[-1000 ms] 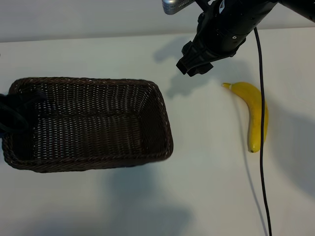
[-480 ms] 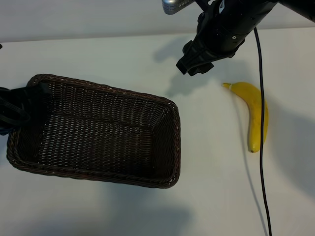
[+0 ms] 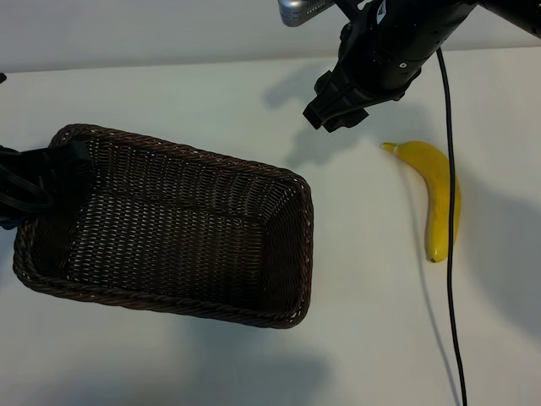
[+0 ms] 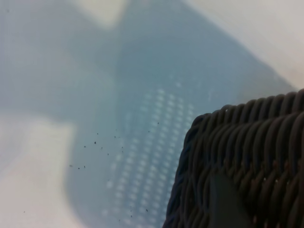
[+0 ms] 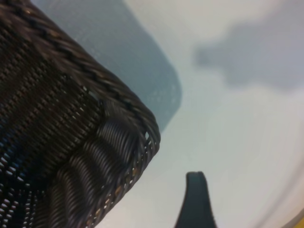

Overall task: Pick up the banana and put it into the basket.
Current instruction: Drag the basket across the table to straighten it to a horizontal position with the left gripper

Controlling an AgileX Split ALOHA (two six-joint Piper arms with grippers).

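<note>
One banana [image 3: 437,199], lying on the white surface [image 3: 372,330], well right of one wicker basket [image 3: 169,227]. Two pincers: left pincer [image 3: 52,179] pinching the basket's left rim, mostly cut off at frame edge; right pincer [image 3: 331,108] spread, hovering up-left of the banana.

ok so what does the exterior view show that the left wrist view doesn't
Only the exterior view shows the banana lying on the white table apart from the basket, the right claw hanging empty above the table between them, a black cable, and the left claw at the basket's far-left rim. Only the left wrist view shows the rim's weave close up, with one dark finger against it. Both show the basket and the table.
</note>
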